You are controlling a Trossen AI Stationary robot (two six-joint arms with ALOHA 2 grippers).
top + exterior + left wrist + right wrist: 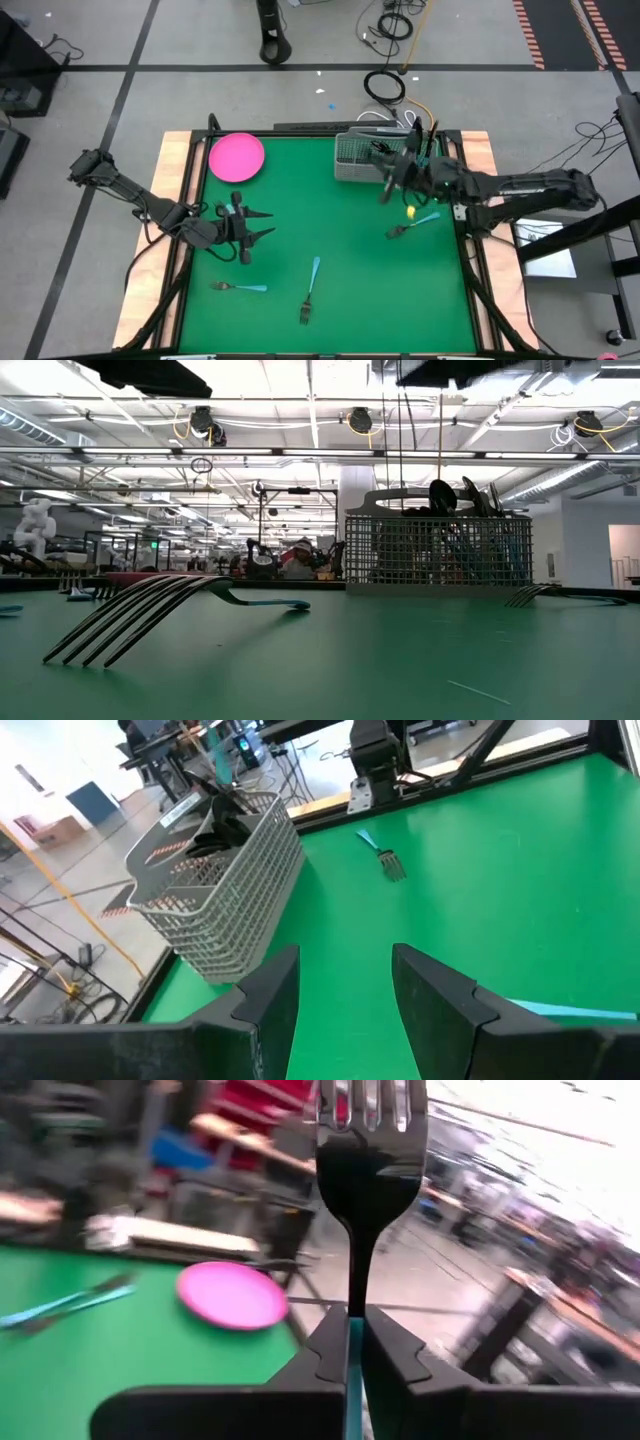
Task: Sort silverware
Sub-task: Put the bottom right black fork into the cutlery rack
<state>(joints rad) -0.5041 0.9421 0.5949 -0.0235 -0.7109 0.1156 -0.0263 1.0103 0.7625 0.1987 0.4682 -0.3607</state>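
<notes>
The silverware here is forks with light blue handles. Four lie flat on the green table [330, 230]: one near the front left [240, 287], one near the front middle [310, 290], one at the right [412, 222], one at the left partly hidden under my left gripper. My right gripper [388, 182] hovers by the grey mesh basket [358, 158], shut on another fork [368, 1140]. My left gripper [262, 226] stands open at the left above the table, nothing between its fingers [345, 960]. Dark utensil heads stick up out of the basket [440, 550]. My right gripper pinches the fork's light blue handle [354, 1342] between its two fingers. The fingers reach in roughly level from the table's right side. The dark head and tines [366, 1110] stick out past the fingertips. The fork is lifted clear of the table.
A round pink plate [237, 157] sits at the far left of the table. The basket stands at the far edge, right of the middle. Wooden borders [176, 170] frame the green mat. Bare green lies in the middle between the arms.
</notes>
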